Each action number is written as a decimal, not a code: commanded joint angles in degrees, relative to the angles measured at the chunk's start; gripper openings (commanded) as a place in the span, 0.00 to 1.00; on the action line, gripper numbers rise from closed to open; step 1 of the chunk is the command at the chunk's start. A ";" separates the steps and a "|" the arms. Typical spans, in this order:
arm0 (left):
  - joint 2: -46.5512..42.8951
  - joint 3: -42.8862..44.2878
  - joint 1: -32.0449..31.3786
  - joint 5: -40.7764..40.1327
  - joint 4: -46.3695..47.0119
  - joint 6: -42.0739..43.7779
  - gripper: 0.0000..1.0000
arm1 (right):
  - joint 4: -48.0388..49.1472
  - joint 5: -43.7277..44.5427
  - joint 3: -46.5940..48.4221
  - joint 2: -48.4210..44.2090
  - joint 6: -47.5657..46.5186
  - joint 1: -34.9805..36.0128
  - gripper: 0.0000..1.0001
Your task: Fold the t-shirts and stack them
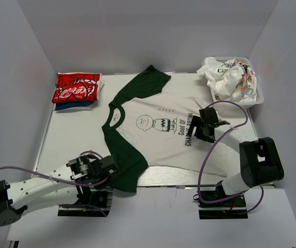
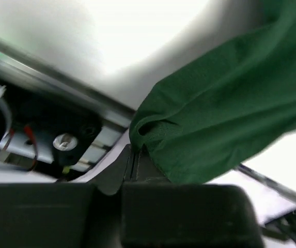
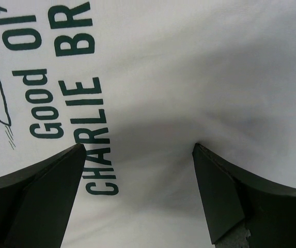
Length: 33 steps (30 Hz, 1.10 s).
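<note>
The soft off-white t-shirt [image 1: 160, 147] has dark green sleeves and collar, a line-drawn face and dark green lettering. The folded red cloth t-shirt [image 1: 77, 88] bears white script; the folded cloth [image 1: 73, 106] under it is blue. The mesh plastic basket [image 1: 258, 97] is white, its crumpled cloth [image 1: 225, 77] white with dark print.

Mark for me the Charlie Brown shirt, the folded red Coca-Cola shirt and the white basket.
Charlie Brown shirt [image 1: 163, 147]: top view, plain off-white body.
red Coca-Cola shirt [image 1: 77, 88]: top view, middle of the folded top face.
white basket [image 1: 260, 96]: top view, its right rim.
</note>
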 commanded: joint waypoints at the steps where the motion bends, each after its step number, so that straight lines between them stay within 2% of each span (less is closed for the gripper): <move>1: 5.10 4.08 0.11 2.32 -4.61 -4.17 0.06 | -1.66 1.39 0.61 1.47 0.51 -1.11 0.90; 2: 9.21 4.97 0.11 3.11 -4.61 0.28 0.24 | -1.58 1.30 0.96 1.30 0.43 -0.94 0.90; 3: 11.51 5.76 0.11 4.17 -4.61 2.67 0.58 | -1.49 0.51 0.79 1.29 0.25 -1.02 0.90; 4: 13.88 7.77 0.11 5.66 -4.61 4.61 0.99 | -1.31 -0.28 1.13 1.03 -0.45 -0.76 0.90; 6: 18.71 10.32 -1.20 5.67 -4.61 9.97 1.00 | -1.14 -0.20 1.75 0.25 -1.07 -0.50 0.90; 8: 25.49 16.38 -1.20 3.92 -5.40 13.57 1.00 | -0.26 -0.11 1.49 -2.38 -1.25 -0.41 0.90; 11: 31.98 26.49 -1.20 -3.54 -3.40 21.31 1.00 | 0.19 0.59 2.10 -5.28 -1.85 -0.76 0.90; 13: 32.98 30.62 0.03 -8.73 2.30 30.09 1.00 | 0.27 1.38 2.63 -5.82 -2.56 -0.58 0.90; 14: 34.28 31.60 0.90 -10.92 9.90 33.34 1.00 | 0.27 1.30 3.33 -5.74 -3.09 -0.85 0.90; 15: 34.30 33.52 2.21 -15.03 13.20 35.54 1.00 | 0.01 1.56 4.38 -5.39 -3.18 -0.85 0.90; 16: 35.17 34.32 3.53 -15.07 17.58 43.48 1.00 | -0.34 2.69 5.69 -4.51 -3.35 -0.85 0.90; 18: 38.23 37.04 8.78 -15.86 27.87 50.03 1.00 | -1.30 2.53 7.71 -1.98 -3.71 -0.85 0.90; 19: 40.16 37.93 10.99 -14.90 30.78 56.77 1.00 | -1.40 2.70 9.47 -1.52 -3.88 -0.85 0.90; 20: 42.53 38.98 13.36 -13.94 35.50 59.53 1.00 | -1.05 2.61 9.92 -0.47 -4.66 -0.76 0.90; 21: 48.65 45.78 19.91 -8.62 37.12 63.74 1.00 | -0.79 3.22 12.54 2.84 -5.19 -1.02 0.90; 22: 51.93 45.85 19.98 -8.57 37.13 65.52 1.00 | -0.78 3.23 12.56 2.88 -5.20 -1.11 0.90; 24: 58.26 52.85 24.34 -7.34 40.37 68.42 1.00 | -0.43 4.19 15.79 6.98 -5.46 -1.37 0.90; 25: 64.12 54.88 25.68 -5.86 42.13 71.92 1.00 | -0.61 4.19 16.94 8.14 -5.90 -1.38 0.90; 28: 74.34 66.99 30.69 1.68 42.33 73.61 1.00 | -3.42 4.81 23.01 14.38 -6.69 -1.38 0.90; 29: 80.99 74.07 31.57 1.72 40.41 74.23 1.00 | -3.59 5.68 24.76 16.39 -6.69 -1.20 0.90; 31: 86.04 81.75 33.94 2.85 39.86 75.29 1.00 | -3.60 5.34 26.87 19.65 -7.22 -1.29 0.90; 33: 90.69 84.24 35.18 2.24 40.38 76.42 1.00 | -3.51 5.16 28.72 22.54 -8.09 -1.20 0.90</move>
